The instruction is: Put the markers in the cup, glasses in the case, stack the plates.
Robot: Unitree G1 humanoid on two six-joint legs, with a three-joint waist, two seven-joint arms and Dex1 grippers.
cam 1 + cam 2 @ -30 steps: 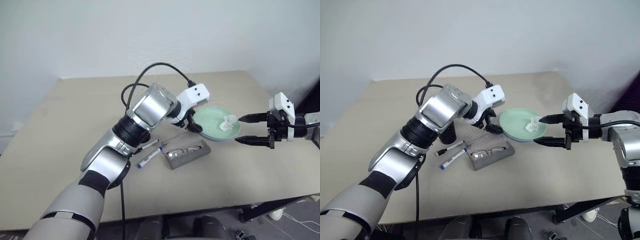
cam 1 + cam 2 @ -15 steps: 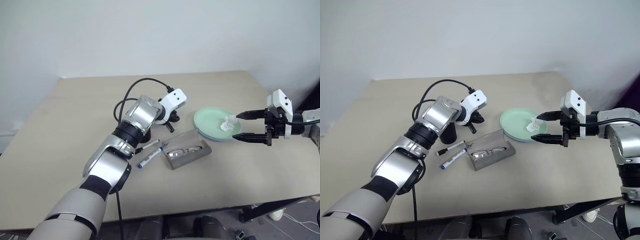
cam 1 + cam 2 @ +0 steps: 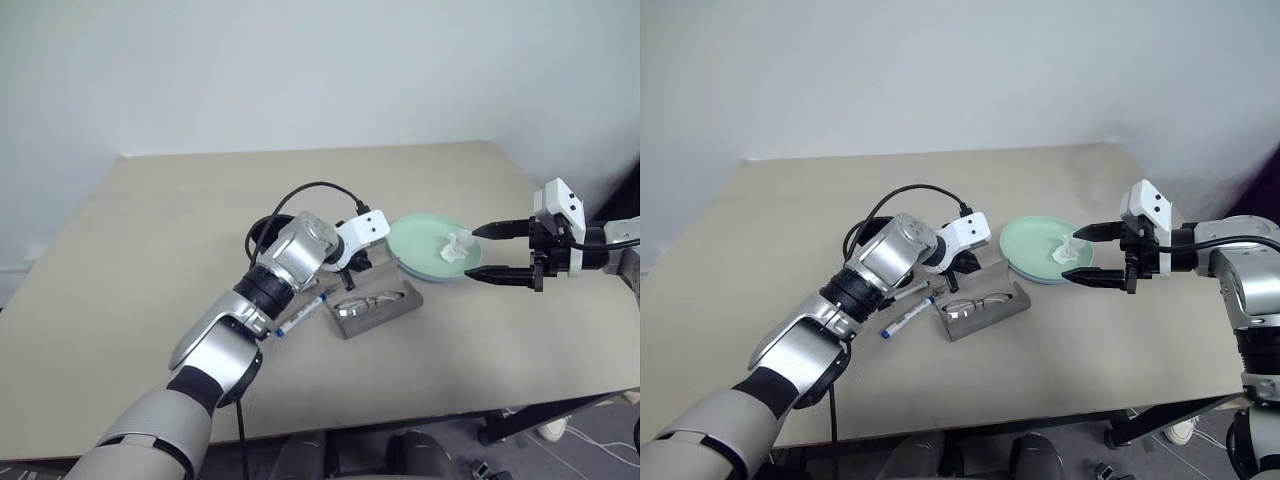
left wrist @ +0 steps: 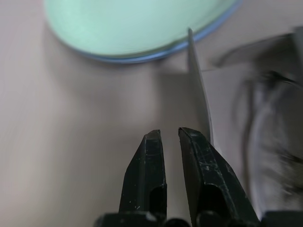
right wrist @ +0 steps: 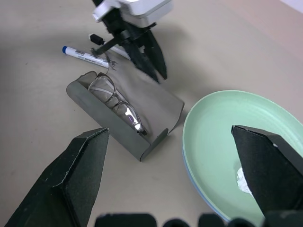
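My left gripper (image 3: 350, 268) is low over the table, its fingers (image 4: 151, 156) shut with nothing between them. It sits beside the raised flap of the grey case (image 5: 156, 106). The glasses (image 5: 118, 101) lie inside the open case (image 3: 385, 310). The blue-capped marker (image 3: 300, 315) and the black-capped marker (image 3: 902, 291) lie beside the case, partly under my left arm. That arm partly hides the cup. The mint green plate (image 3: 425, 245) rests on the light blue plate (image 4: 208, 35). My right gripper (image 3: 505, 252) hovers open at the plates' right edge.
A crumpled white tissue (image 3: 458, 246) lies on the green plate. My left arm's black cable (image 3: 300, 190) loops above the beige table (image 3: 150, 250). The table's front and right edges are close to the right arm.
My left gripper has come down from above the plate's edge to the table beside the case flap, and its fingers have closed. The right arm has stayed put.
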